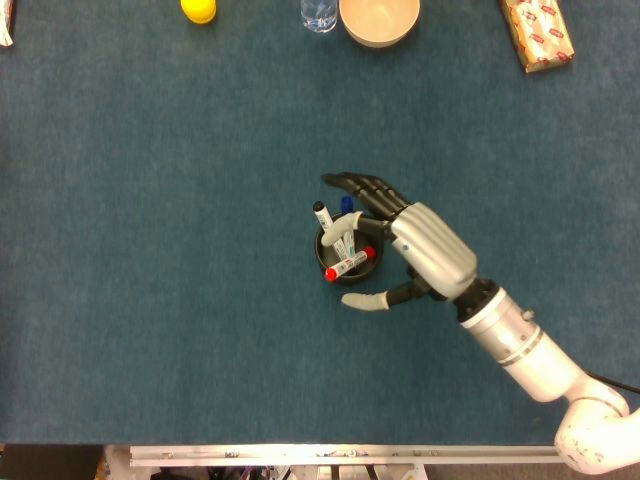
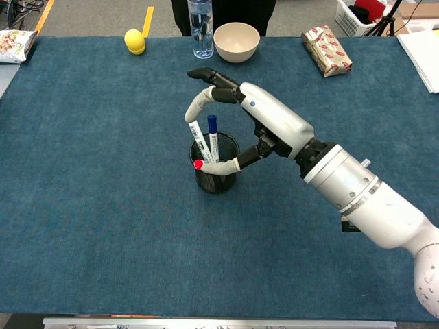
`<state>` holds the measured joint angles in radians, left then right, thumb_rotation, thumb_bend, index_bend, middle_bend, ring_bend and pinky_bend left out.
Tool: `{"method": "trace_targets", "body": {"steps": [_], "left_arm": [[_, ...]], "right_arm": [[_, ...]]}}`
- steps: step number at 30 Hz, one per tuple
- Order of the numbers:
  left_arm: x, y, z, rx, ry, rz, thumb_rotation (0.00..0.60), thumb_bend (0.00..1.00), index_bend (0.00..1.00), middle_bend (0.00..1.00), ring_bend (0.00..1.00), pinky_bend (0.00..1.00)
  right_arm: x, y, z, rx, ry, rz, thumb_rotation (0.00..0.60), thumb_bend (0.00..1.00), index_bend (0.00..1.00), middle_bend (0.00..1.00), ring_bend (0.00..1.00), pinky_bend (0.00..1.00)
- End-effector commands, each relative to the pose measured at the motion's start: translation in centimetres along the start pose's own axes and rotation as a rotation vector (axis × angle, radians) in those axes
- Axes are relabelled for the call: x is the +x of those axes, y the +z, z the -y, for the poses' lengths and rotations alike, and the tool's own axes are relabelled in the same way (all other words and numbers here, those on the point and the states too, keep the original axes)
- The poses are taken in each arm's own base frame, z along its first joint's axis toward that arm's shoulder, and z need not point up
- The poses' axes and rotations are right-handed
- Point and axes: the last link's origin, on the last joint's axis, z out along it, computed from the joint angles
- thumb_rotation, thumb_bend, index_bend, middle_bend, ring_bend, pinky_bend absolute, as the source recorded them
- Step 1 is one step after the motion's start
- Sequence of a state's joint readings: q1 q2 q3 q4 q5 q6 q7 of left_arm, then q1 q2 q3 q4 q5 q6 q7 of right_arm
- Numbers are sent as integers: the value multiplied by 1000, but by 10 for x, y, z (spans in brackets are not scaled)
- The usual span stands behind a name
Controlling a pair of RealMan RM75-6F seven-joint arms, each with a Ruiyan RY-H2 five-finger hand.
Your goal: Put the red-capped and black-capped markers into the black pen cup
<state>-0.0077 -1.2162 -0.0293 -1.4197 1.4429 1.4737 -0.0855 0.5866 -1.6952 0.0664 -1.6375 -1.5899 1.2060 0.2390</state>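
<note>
The black mesh pen cup (image 1: pixel 345 262) (image 2: pixel 215 177) stands mid-table. The red-capped marker (image 1: pixel 343 266) (image 2: pixel 198 164) leans inside it, its cap at the near-left rim. The black-capped marker (image 1: pixel 327 225) (image 2: pixel 199 139) stands in the cup beside a blue-capped marker (image 1: pixel 346 206) (image 2: pixel 212 129). My right hand (image 1: pixel 428 245) (image 2: pixel 274 123) hovers just right of the cup with its fingers spread. Its long fingers arch over the cup and its thumb reaches along the near side. It holds nothing. My left hand is out of sight.
Along the far edge sit a yellow ball (image 2: pixel 135 41), a water bottle (image 2: pixel 200 24), a beige bowl (image 2: pixel 236 41) and a wrapped snack pack (image 2: pixel 327 50). A snack bag (image 2: pixel 15 45) lies at the far left. Blue cloth (image 2: pixel 89 205) covers the table.
</note>
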Motion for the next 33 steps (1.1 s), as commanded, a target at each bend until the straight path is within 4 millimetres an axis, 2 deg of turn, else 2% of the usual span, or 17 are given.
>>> {"method": "trace_targets", "body": {"steps": [1, 8, 15, 23, 29, 33], "left_arm": [[1, 0, 0, 0, 0, -3, 600, 91, 463, 447, 397, 549], [11, 6, -8, -16, -2, -33, 600, 91, 462, 447, 397, 550], [21, 12, -22, -47, -8, -52, 600, 91, 463, 447, 397, 550], [40, 21, -38, -45, -66, -150, 600, 91, 456, 447, 397, 549], [54, 25, -46, -45, -91, -197, 600, 91, 450, 447, 397, 549], [58, 28, -51, -50, -98, -200, 600, 91, 450, 447, 397, 549]], "right_arm": [[17, -7, 1, 10, -23, -61, 600, 0, 406, 69, 0, 75], [80, -44, -6, -62, -230, -205, 600, 0, 406, 78, 0, 75], [127, -92, -20, -221, -471, -240, 600, 0, 406, 92, 0, 75], [150, -154, -30, -422, -736, -224, 600, 0, 406, 100, 0, 75], [154, -197, -31, -546, -783, -252, 600, 0, 406, 102, 0, 75], [156, -212, -32, -586, -766, -289, 600, 0, 406, 103, 0, 75]]}}
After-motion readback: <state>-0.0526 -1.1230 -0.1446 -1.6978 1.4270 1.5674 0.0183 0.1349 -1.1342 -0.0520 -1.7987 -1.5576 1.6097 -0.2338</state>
